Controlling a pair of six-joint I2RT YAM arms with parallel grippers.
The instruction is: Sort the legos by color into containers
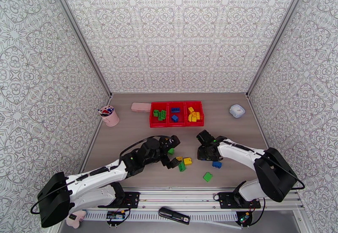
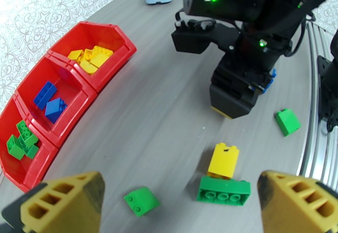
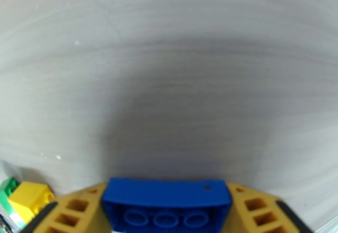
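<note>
Between the right jaws, blue lego (image 3: 167, 202), touching both sides

Grey-white patterned walls (image 1: 177, 31), grey wood-grain tabletop (image 1: 236, 132), even light.

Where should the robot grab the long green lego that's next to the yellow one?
Probably by its two short ends, coming down from above. The long green lego lies with both ends free, while the yellow lego sits against its far long side. The left gripper has its jaws open to either side.
</note>
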